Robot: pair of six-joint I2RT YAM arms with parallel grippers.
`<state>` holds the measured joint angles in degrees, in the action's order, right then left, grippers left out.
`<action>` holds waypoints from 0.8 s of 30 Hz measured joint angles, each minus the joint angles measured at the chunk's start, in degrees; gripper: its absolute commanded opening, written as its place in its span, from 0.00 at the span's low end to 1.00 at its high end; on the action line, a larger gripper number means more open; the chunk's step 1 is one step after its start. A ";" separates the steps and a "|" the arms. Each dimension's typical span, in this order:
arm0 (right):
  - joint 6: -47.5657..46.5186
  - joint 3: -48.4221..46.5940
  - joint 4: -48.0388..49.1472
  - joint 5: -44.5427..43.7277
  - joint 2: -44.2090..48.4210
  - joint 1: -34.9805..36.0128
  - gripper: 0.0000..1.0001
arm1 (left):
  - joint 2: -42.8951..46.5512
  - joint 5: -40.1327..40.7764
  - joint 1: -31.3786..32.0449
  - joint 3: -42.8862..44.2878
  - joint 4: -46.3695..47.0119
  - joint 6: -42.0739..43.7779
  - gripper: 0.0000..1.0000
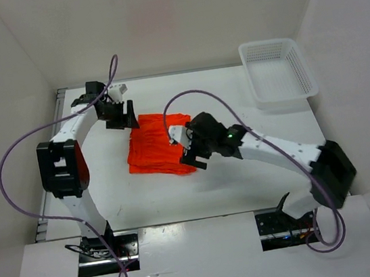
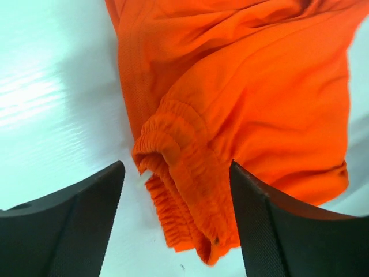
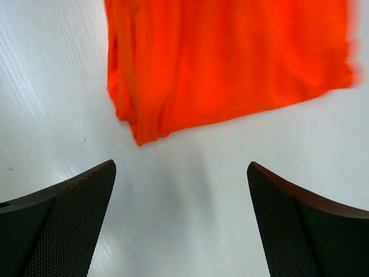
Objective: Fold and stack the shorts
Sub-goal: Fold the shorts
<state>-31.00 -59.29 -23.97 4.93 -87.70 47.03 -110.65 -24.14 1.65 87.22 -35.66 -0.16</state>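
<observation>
Left gripper [image 2: 176, 173]: jaws spread wide, nothing clamped; gathered waistband of the shorts [image 2: 259, 104] lies between the fingers, a white cord end [image 2: 145, 176] poking out. Right gripper [image 3: 181, 167]: jaws apart, empty, over the bare table [image 1: 179, 194] just off a folded corner of the cloth. Shorts folded mid-table between both grippers. White basket [image 1: 265, 44] at far right corner, well apart.
</observation>
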 measured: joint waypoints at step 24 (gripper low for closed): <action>-1.73 19.56 11.17 -19.39 55.60 -32.28 0.99 | 34.34 18.86 -23.54 -30.34 10.34 -0.07 0.99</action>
<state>-32.73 -39.72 -12.80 -14.46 -32.10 14.74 -76.31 -5.28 -21.89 56.88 -25.32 -0.23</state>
